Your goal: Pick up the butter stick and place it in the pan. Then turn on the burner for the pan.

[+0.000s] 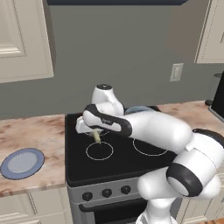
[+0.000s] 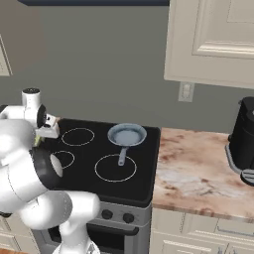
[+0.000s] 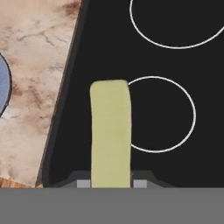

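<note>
Up above the black stove top [image 1: 83,166], gripper [image 1: 96,136] closed on the butter stick [image 3: 110,131], yellow bar sticking out between the two tips. Hung over the front left ring [image 1: 99,151] of the stove, not touching the glass. Pan [image 2: 127,135] sat on a ring at the back of the stove, well apart from the butter, thin handle [image 2: 121,156] pointing to the front. Blue plate [image 1: 22,162] lay on the counter [image 1: 35,133] left of the stove. Knobs [image 1: 106,192] lined up along the stove front.
</note>
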Motion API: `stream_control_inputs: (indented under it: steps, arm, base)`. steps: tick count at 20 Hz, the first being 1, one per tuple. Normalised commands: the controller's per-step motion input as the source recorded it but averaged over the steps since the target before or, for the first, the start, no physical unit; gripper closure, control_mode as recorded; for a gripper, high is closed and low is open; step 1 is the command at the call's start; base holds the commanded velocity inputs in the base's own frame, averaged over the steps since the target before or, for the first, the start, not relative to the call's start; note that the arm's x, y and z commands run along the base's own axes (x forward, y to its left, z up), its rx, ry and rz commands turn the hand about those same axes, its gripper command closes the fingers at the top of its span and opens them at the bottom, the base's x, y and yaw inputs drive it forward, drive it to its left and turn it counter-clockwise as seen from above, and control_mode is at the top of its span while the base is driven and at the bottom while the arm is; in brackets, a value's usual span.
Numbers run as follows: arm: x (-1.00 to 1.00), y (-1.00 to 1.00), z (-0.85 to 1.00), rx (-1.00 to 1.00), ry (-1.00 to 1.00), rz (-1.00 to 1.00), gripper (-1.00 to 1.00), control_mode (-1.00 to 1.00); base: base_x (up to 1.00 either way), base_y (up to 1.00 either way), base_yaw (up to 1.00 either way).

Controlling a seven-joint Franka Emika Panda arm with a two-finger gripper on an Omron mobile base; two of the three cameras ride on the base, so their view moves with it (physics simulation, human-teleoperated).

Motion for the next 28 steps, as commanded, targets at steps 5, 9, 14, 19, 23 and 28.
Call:
stream_control_inputs:
  steps: [5,9,14,19,23,28]
  arm:
    - [-0.02,-0.68,0.18,-0.02,0.00,0.00,1.00,-1.00]
    - [0.00,-0.63,0.13,-0.05,0.02,-0.01,1.00,-1.00]
    - [0.00,-0.61,0.01,-0.07,0.02,-0.01,1.00,-1.00]
    - [0.01,-0.55,0.00,-0.07,0.01,-0.01,1.00,-1.00]
    - [0.11,-0.42,0.25,0.00,0.09,-0.07,1.00,-1.00]
    - [0.15,-0.40,0.32,0.00,0.14,-0.07,1.00,-1.00]
  base:
    - [0.00,0.00,0.00]
    - [0.00,0.00,0.00]
    - [0.00,0.00,0.00]
    - [0.00,0.00,0.00]
    - [0.00,0.00,0.00]
    - [0.00,0.00,0.00]
